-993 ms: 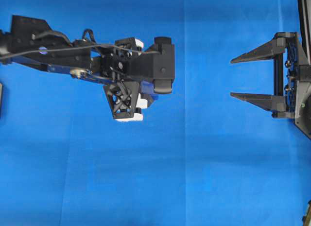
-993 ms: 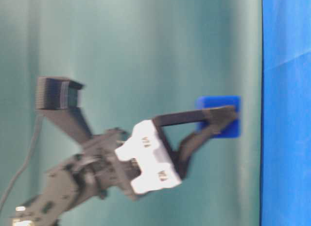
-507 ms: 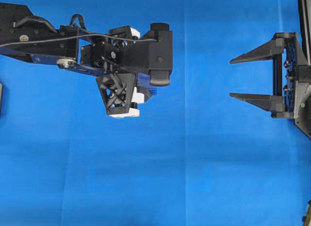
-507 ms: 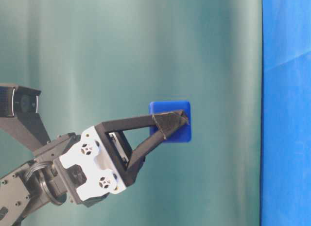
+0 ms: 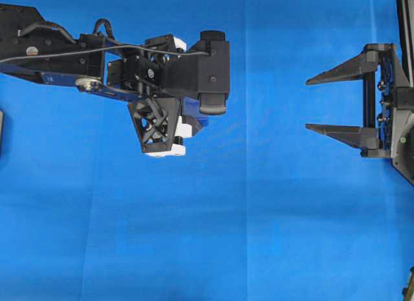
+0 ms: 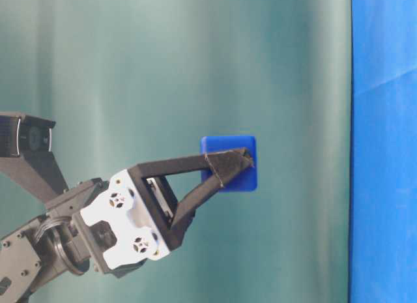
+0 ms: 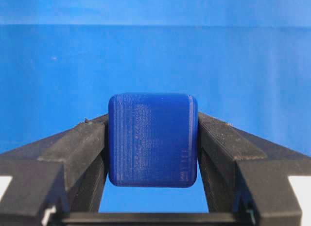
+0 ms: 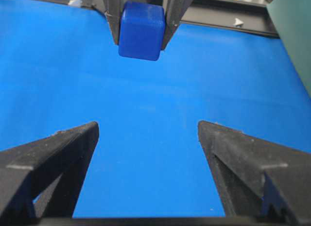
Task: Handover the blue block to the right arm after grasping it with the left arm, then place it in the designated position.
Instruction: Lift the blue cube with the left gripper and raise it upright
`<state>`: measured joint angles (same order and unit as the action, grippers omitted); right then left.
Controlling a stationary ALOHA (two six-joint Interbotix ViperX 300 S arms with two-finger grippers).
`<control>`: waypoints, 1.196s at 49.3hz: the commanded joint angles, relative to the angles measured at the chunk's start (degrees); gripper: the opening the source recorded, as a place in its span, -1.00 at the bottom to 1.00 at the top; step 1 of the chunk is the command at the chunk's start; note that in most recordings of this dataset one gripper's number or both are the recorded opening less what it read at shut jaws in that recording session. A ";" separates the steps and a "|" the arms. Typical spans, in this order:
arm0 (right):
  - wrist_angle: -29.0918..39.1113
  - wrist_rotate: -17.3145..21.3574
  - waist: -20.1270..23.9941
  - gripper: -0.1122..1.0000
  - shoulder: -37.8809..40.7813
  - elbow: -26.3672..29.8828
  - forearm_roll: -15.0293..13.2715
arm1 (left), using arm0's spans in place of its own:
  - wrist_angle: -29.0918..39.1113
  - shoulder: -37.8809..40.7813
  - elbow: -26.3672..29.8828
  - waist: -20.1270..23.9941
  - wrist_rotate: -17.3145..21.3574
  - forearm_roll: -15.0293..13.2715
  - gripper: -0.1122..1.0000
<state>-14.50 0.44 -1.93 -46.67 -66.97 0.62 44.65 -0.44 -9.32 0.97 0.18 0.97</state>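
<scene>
The surface (image 5: 272, 236) was covered by a blue cloth and lay bare across the wide gap between the two arms, so open room for travel was ample in the overhead view; only a dark object at the far left edge and another at the lower right corner broke the margin, both too cropped to identify. The left arm (image 5: 58, 52) reached in from the left, and its end effector (image 6: 242, 163) was clenched on the blue block (image 7: 152, 139), which it held clear above the cloth with nothing beneath it. The right arm's end effector (image 5: 309, 104) stood well apart at the right edge, fully released, with its two fingers spread and pointed toward the block. The block appeared to be a small rigid plastic cube with rounded edges and faintly ribbed faces; it was judged light, stiff and not fragile, though its smooth faces could slip under a shallow pinch. The left fingers (image 7: 80, 148) occupied two opposite side faces. In the right wrist view the lower part of the block hung free below those fingertips, so the receiving grip was judged best taken on the exposed faces, square to the flats and away from the rounded corners.
</scene>
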 commanded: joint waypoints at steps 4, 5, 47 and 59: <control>-0.62 0.09 0.00 0.89 0.26 0.97 0.18 | -0.18 -1.93 0.88 -0.09 0.00 0.18 0.03; -0.62 0.09 0.00 0.89 0.26 0.97 0.18 | -0.18 -1.93 0.88 -0.18 0.00 0.09 0.03; -0.62 0.09 -0.09 0.89 0.26 1.41 0.09 | -23.55 -11.34 -13.80 -0.18 0.00 0.09 0.03; -0.70 0.00 -0.09 0.89 0.26 1.76 0.09 | -44.12 -17.23 -24.52 -0.18 0.09 0.18 0.03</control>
<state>-14.59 0.44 -1.93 -46.58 -66.80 0.62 6.59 -14.85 -31.99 0.88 0.18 0.97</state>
